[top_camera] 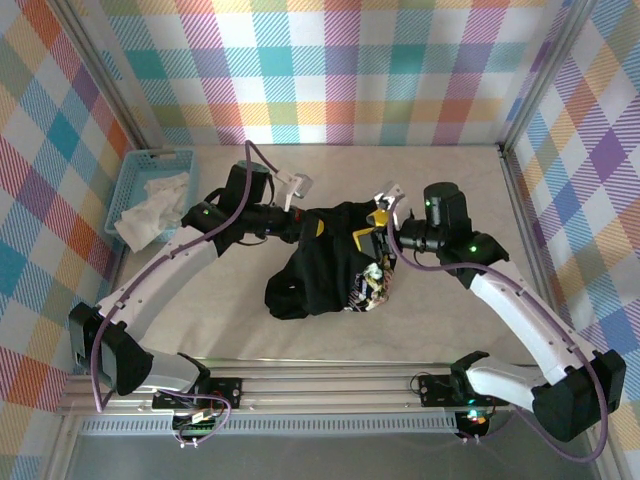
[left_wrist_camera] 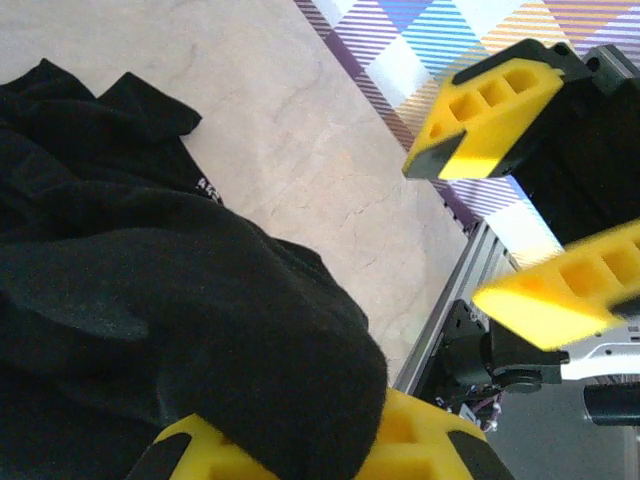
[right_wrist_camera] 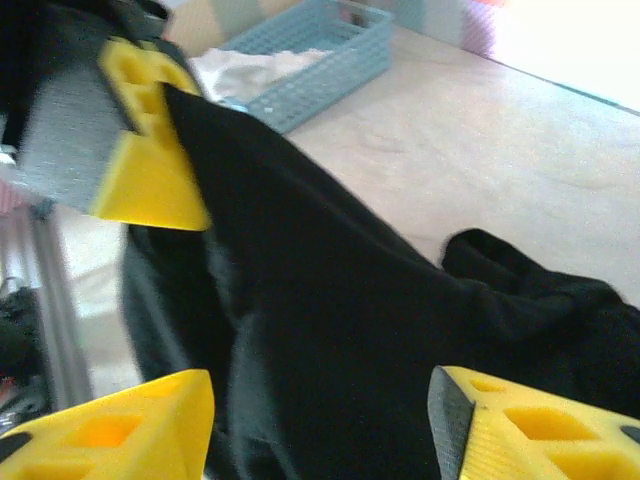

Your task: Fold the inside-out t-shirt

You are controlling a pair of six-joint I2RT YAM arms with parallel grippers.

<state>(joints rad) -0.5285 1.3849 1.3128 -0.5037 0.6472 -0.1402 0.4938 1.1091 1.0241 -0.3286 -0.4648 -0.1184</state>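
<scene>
Looks barely started. Shows the t-shirt (top_camera: 325,270) as a crumpled heap mid-table (pale print peeking out at its near right), no fold made. Has one raised edge pinched in the closed left gripper (top_camera: 316,227), beside the right gripper (right_wrist_camera: 320,400) with parted, empty jaws. Needs flattening, then folding.

The t-shirt (top_camera: 325,265) lies bunched mid-surface (top_camera: 450,170). The basket (top_camera: 135,175) stands far left, a cloth (top_camera: 150,205) in it. The left pincer (top_camera: 318,228) and right pincer (top_camera: 380,215) sit side by side at the t-shirt's far edge.
</scene>
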